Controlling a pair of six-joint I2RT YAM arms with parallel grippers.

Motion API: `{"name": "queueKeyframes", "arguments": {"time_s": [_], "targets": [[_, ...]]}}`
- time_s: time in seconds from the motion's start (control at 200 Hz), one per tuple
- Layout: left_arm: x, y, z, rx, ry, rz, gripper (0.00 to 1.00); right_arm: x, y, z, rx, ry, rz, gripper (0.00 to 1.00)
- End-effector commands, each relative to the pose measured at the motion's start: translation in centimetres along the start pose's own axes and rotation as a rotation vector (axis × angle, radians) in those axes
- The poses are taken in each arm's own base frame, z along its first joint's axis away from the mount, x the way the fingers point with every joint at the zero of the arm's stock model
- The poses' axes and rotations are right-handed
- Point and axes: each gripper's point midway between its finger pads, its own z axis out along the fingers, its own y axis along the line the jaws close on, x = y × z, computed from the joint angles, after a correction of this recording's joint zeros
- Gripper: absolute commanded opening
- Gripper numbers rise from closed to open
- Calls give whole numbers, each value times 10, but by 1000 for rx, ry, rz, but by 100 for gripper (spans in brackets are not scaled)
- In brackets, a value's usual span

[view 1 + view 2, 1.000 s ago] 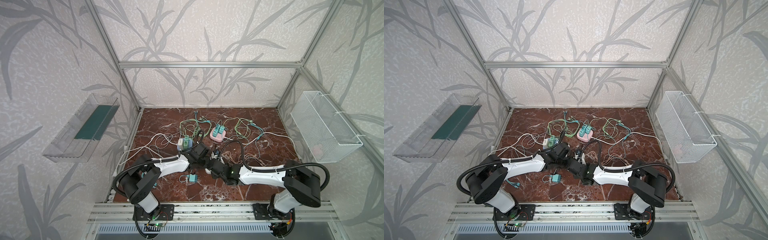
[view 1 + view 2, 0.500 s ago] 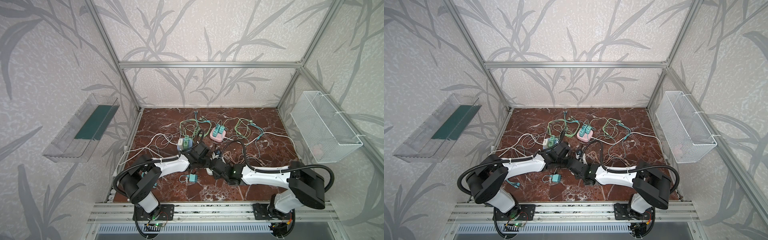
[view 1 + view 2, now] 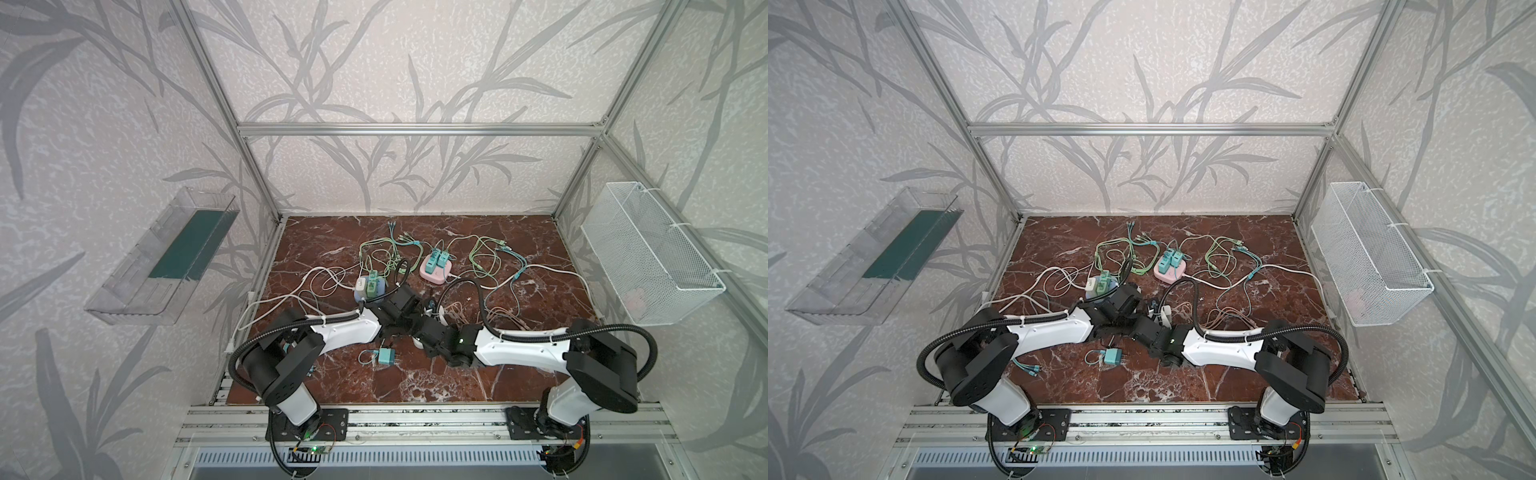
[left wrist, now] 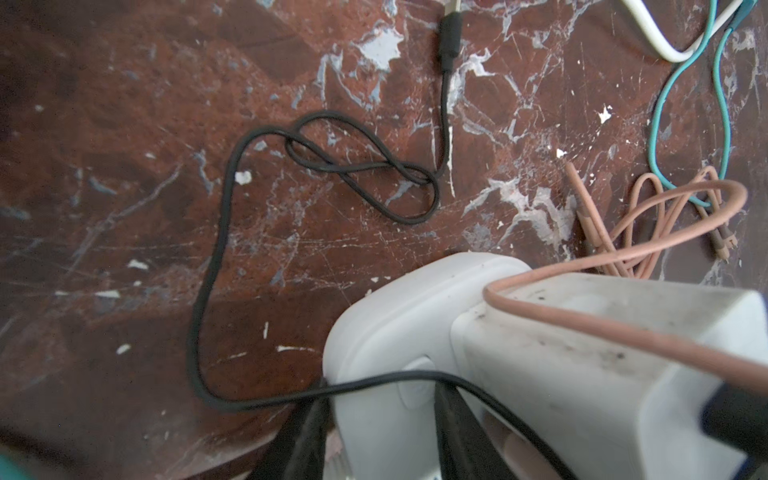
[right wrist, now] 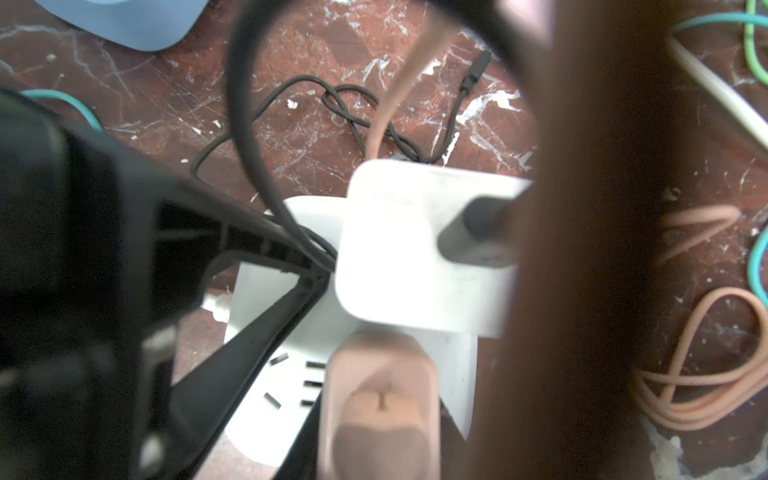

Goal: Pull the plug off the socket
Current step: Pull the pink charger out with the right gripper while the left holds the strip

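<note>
Pinching the pink plug (image 5: 376, 399) by its stiff-looking moulded body, the right gripper (image 5: 374, 440) is clamped shut. The white socket (image 4: 386, 332) (probably light, liable to lift) lies mid marble tabletop (image 3: 498, 386), nearer the front edge. The left gripper (image 4: 378, 399) straddles it; I cannot tell whether it clamps.

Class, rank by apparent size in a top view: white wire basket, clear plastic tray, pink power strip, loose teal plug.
White wire basket and clear plastic tray: alike, unranked.
Pink power strip.
Loose teal plug.
</note>
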Motion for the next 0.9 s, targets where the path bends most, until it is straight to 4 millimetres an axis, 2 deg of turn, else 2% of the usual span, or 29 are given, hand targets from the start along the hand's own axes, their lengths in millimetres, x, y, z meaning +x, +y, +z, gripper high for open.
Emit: {"name": "queueKeyframes", "arguments": {"time_s": [0.0, 0.54, 0.895], "targets": [[37, 27, 14, -108, 124, 27, 42, -28, 41, -11, -135, -77, 8, 10], [41, 36, 14, -141, 123, 36, 41, -41, 22, -24, -184, -136, 148, 10], [44, 40, 16, -154, 127, 37, 41, -42, 28, -19, -117, -94, 40, 9]]}}
